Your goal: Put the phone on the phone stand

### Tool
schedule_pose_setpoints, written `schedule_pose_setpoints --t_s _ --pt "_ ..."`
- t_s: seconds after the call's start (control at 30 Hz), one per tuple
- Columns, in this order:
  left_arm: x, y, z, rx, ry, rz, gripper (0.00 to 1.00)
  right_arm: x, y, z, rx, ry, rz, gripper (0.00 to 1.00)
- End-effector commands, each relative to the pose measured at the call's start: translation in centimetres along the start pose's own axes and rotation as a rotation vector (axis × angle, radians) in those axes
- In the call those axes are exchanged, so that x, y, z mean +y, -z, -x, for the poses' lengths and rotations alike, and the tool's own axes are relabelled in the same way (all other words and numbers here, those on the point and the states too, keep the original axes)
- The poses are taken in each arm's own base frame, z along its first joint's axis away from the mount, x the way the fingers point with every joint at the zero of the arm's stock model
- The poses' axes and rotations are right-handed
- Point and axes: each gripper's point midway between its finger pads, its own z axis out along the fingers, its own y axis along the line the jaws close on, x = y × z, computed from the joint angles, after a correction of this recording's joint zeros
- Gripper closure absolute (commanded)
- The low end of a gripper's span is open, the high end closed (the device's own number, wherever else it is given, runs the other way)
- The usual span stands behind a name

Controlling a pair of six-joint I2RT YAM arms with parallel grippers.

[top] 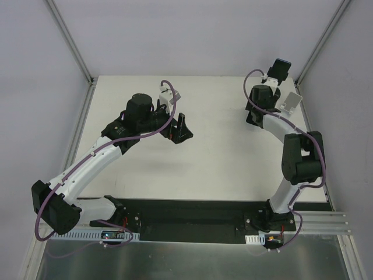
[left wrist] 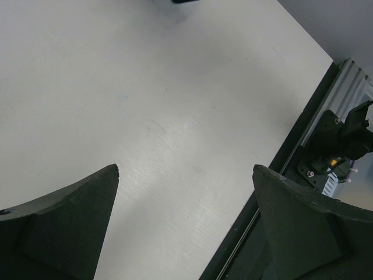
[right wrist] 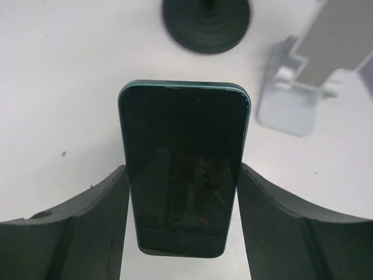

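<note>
Carry step: right gripper [right wrist: 182,175] clasps phone [right wrist: 183,134] near tabletop's [top: 221,163] far-right corner; next, align it over adjacent phone stand [right wrist: 291,108]; left gripper [left wrist: 186,169] agape.

The white table [top: 221,157] carries the phone stand [top: 289,100] at far right.

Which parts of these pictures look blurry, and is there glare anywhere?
Right wrist view: phone sharp, faint reflections on its dark screen; stand and black disc behind it blurred. Left wrist view: near fingers soft. Top view: even light, faint shadows on the table.
</note>
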Motion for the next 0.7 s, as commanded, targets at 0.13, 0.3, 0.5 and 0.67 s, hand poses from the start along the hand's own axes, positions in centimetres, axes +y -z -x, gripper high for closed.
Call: schedule_pose_setpoints --t_s 0.13,0.3,0.5,0.67 --pt "0.1 -0.5 0.3 -0.009 -0.007 -0.014 0.04 -9.5 -0.2 12.2 -0.303 -0.176 -0.200 0.99" --pt "0.8 -0.9 -0.1 0.010 -0.010 0.010 0.03 -13.6 -1.6 15.0 -0.365 -0.190 -0.291 0.99" --pt "1.6 -2.0 -1.2 0.065 0.006 0.024 0.04 -15.1 -4.6 16.7 -0.396 -0.175 -0.322 0.99" --pt "1.8 -2.4 -1.3 0.080 0.025 0.016 0.05 -15.0 -6.6 16.2 -0.420 -0.167 -0.343 0.99"
